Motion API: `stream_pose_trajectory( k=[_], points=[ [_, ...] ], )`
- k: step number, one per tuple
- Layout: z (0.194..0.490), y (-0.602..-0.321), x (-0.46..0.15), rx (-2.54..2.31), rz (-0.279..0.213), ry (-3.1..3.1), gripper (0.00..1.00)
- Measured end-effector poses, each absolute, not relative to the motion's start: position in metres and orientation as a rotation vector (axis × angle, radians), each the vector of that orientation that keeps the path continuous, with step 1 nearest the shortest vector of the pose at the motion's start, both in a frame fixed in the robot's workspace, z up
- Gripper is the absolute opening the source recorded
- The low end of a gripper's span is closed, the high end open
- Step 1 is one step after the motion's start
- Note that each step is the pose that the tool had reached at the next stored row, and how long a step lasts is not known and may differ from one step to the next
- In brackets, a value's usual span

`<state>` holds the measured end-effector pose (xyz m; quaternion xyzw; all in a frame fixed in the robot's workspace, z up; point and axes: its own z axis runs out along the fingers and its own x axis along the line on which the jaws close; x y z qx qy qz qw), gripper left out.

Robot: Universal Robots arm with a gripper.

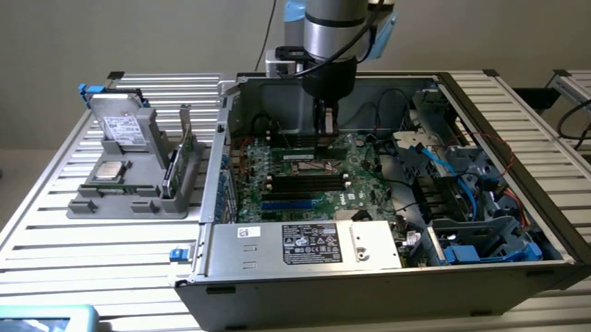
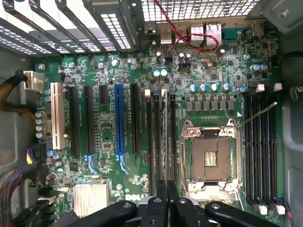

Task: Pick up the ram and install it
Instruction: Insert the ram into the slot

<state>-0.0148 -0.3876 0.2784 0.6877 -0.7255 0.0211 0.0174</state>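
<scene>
We see a slatted metal table (image 1: 55,228) carrying an open computer case (image 1: 369,290). The robot arm (image 1: 333,28) reaches down into the case, over the green motherboard (image 2: 104,137). A grey rack (image 1: 102,204) stands on the table at the exterior view's left, well apart from the arm. On the board, the processor socket (image 2: 210,158) lies between two banks of long black memory slots. The gripper (image 2: 166,189) is clenched on the ram (image 2: 164,137), seen edge-on in the wrist view as a thin stick running along the slots beside the socket. We cannot tell whether the ram sits in a slot or just above it.
</scene>
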Motion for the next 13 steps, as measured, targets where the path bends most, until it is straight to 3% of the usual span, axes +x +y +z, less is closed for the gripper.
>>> stream_pose_trajectory(
  k=[13],
  points=[
    [0.2694,-0.3922,-0.0147,2.132,0.077,-2.249,0.12]
  ],
)
